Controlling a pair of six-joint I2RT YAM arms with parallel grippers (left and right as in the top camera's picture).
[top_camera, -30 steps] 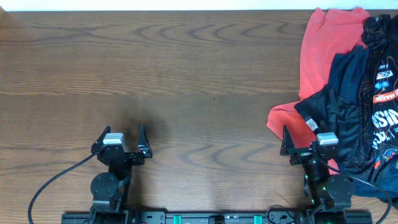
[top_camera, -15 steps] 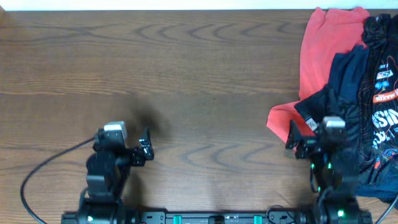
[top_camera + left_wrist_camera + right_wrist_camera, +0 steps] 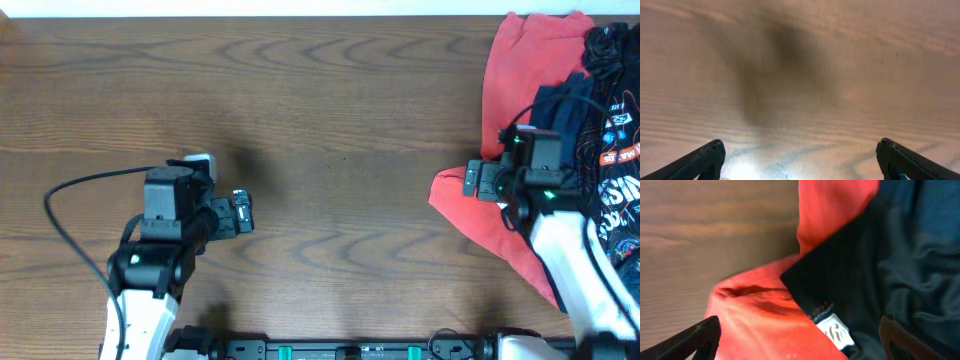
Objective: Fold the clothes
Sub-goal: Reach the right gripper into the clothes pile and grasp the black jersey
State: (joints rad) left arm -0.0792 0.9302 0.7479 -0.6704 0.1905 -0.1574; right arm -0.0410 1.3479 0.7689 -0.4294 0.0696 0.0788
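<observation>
The black jersey (image 3: 618, 150), with white lettering and colourful logos, lies crumpled at the table's right edge, partly under my right arm. In the right wrist view the navy-blue garment's dark corner (image 3: 855, 275) with a white label lies on the coral-red shirt (image 3: 755, 312). My right gripper (image 3: 478, 182) hovers open just above that corner, with the label between its jaws (image 3: 799, 332). My left gripper (image 3: 240, 213) is open and empty over bare wood, also shown in the left wrist view (image 3: 800, 155).
A coral-red shirt (image 3: 515, 75) and a navy-blue garment (image 3: 562, 110) lie in the same pile under and beside the jersey. The wooden table (image 3: 330, 110) stretches left of the pile. A black cable (image 3: 75, 190) trails from the left arm.
Both arms have lifted off their rest by the front edge and moved up the table. The right gripper now hangs over the pile's left edge. The clothes have not moved.
</observation>
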